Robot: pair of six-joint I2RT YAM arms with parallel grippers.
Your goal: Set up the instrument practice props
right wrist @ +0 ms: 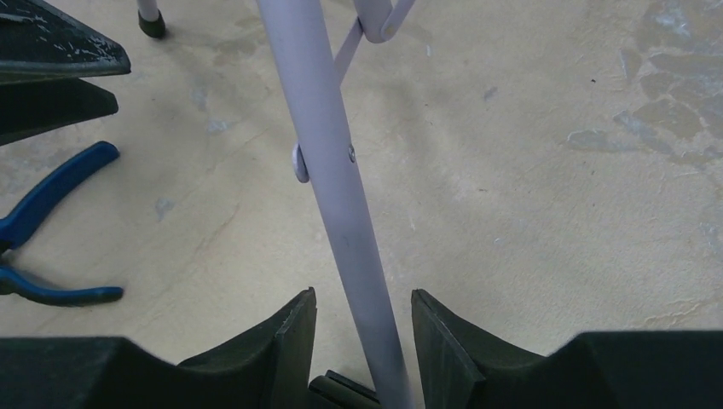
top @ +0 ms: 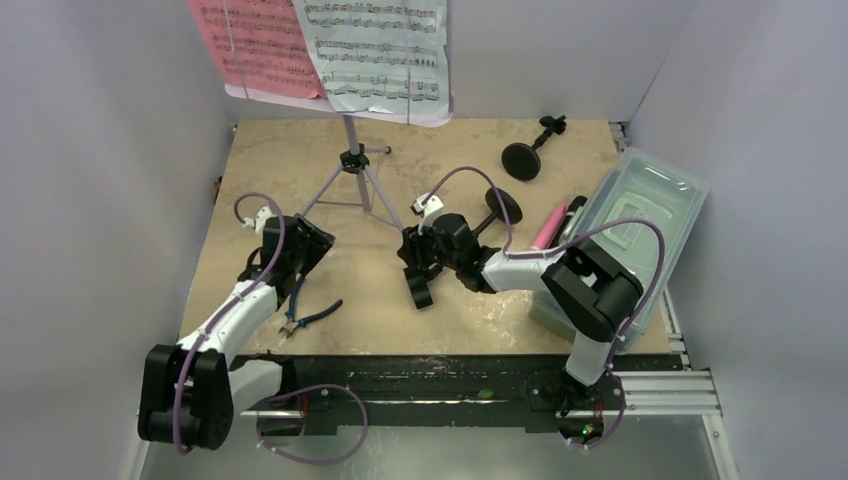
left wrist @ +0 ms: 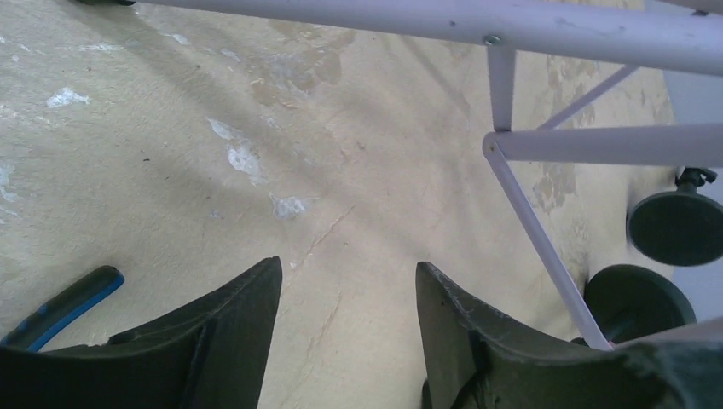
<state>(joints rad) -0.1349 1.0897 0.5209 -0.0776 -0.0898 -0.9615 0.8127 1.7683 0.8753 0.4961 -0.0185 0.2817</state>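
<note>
1. While the lavender music stand with slim tripod legs [top: 348,130] stands upright at the far side of the beige table [top: 450,140], the pink sheet-music page [top: 255,45] and the white sheet-music page [top: 375,50] sit side by side on its desk. That part of the setup looks done.
2. Two black round-based poles [top: 523,158] appear to lie on their sides right of the stand, one nearer the far edge and the other [top: 503,205] closer to the arms. Neither seems to be standing yet.
3. The slim pink microphone [top: 548,227] and the black microphone [top: 574,213] lie together on the table, just beside the clear plastic tub [top: 660,200]. They are not mounted on anything.
4. The right gripper [right wrist: 362,298] has its fingers spread around one lavender tripod leg [right wrist: 341,204]. There is a gap on both sides, so it straddles the leg without clamping it.
5. The left gripper [left wrist: 347,264] hangs low over bare table left of the tripod, fingers parted and empty. The blue-handled pliers [top: 312,315] lie just nearer the arms.
6. By my reckoning, what remains is standing the poles up and fitting the microphones to them.
</note>
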